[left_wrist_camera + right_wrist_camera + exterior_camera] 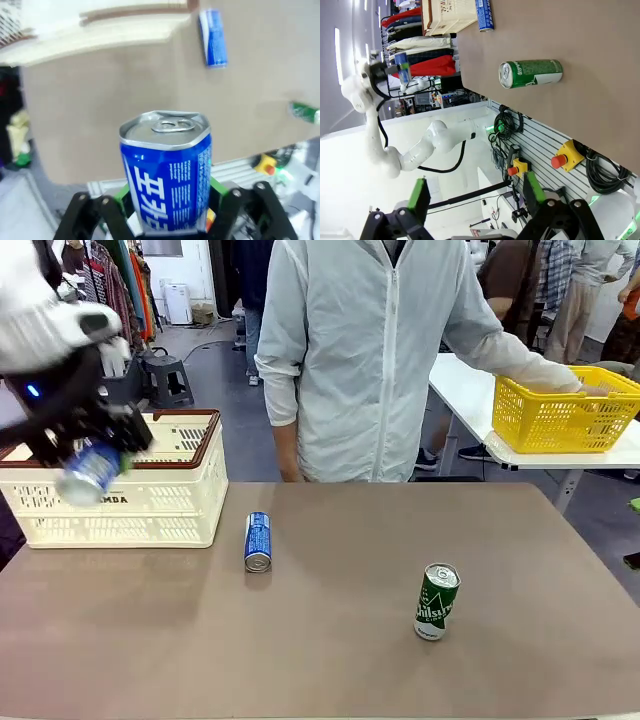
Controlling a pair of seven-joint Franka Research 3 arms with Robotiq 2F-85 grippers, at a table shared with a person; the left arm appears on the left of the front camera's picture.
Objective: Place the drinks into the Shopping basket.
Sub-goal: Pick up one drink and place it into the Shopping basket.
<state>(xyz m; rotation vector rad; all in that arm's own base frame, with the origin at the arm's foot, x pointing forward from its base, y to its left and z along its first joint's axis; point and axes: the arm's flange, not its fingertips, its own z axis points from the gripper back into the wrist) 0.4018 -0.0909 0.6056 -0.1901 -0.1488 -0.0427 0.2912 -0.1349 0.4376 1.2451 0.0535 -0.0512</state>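
Closest to us, our right claw [475, 197] is spread wide and holds nothing. On the brown table [330, 670] a green can [437, 601] stands up near our side. A bit farther in, a blue can [258, 541] lies on its side. Our left claw [100, 460] squeezes a second blue can [88, 475], tipped and up in the air just in front of the Shopping basket [160, 505], not inside it. Behind the table stands a person [380, 360]. Far off, a yellow basket [560, 420] sits on a white table [470, 390].
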